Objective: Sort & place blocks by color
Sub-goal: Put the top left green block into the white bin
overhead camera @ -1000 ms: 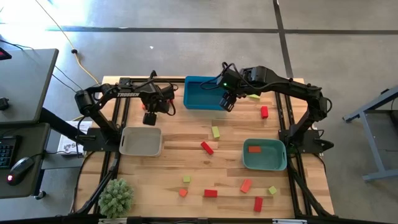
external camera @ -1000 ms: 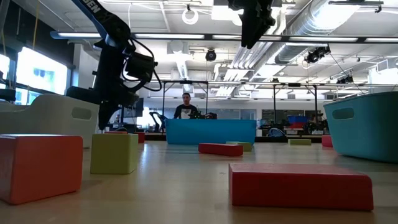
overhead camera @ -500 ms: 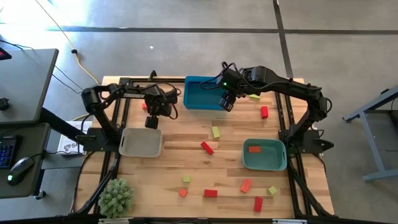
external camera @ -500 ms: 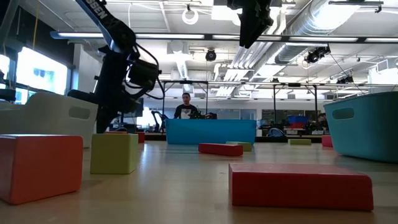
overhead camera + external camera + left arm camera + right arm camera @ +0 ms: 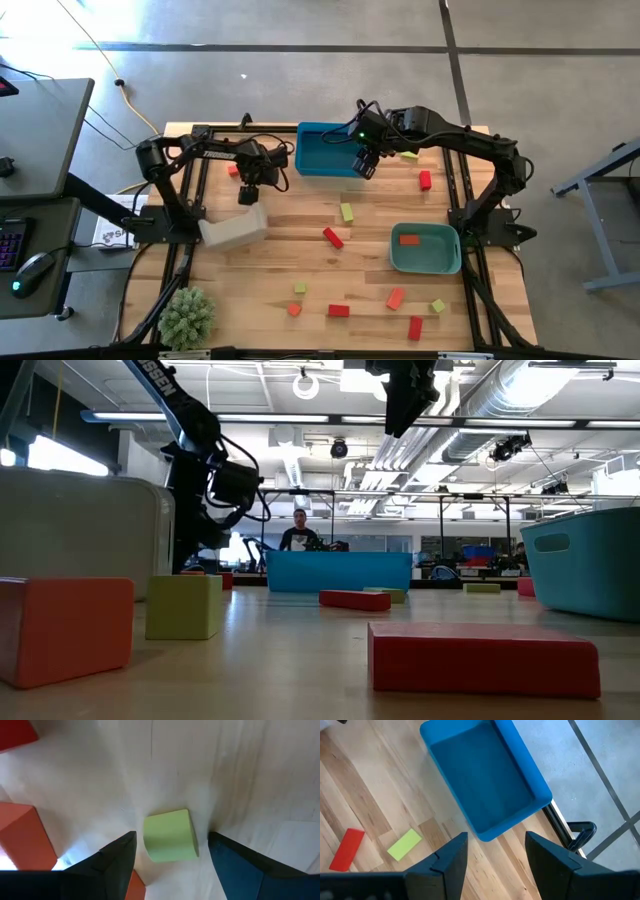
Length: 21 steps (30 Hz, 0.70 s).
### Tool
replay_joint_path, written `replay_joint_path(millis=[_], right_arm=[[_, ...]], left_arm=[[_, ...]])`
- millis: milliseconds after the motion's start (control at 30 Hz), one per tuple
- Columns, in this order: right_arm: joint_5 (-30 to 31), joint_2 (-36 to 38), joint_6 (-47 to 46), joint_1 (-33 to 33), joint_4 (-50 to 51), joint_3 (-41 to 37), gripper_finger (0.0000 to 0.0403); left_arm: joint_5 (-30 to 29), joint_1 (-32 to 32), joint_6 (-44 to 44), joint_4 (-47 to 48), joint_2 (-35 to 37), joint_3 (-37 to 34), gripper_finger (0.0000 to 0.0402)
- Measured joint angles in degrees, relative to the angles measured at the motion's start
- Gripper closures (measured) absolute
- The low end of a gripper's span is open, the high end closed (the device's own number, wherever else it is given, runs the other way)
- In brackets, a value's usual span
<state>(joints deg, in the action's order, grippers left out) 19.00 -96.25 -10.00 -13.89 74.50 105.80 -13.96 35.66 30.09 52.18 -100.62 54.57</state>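
1. The beige tray (image 5: 232, 232), flat 0.5 s ago, now sits tilted at center left; the left claw (image 5: 248, 193) has moved down.
2. Left claw: open wide, empty, straddling a green block (image 5: 169, 835) without contact.
3. Right claw (image 5: 365, 166): open, empty, over the blue tray (image 5: 318, 165) at top center.
4. Remaining blocks lie scattered across the table (image 5: 300, 225).

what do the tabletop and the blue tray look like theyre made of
Pale plank tabletop: looks like wood, butcher-block style, with visible strips and grain and a smooth finish. Blue rectangular tray: probably moulded plastic, judging by its uniform colour, rounded corners and slight sheen in the right wrist view.
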Motion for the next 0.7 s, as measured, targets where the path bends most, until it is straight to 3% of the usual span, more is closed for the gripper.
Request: replay_joint_path(millis=[233,500,700], right_arm=[[0.0,0.0,0.0,0.0,0.0,0.0,0.0217],[0.0,0.0,0.0,0.0,0.0,0.0,0.0217],[0.1,0.0,0.0,0.0,0.0,0.0,0.0217]], left_arm=[[0.3,0.1,1.6,-1.9,-0.2,0.0,0.018],[1.9,0.2,2.2,-1.0,-2.4,0.4,0.0303],[2.2,0.3,2.2,-1.1,-2.0,0.3,0.0307]])
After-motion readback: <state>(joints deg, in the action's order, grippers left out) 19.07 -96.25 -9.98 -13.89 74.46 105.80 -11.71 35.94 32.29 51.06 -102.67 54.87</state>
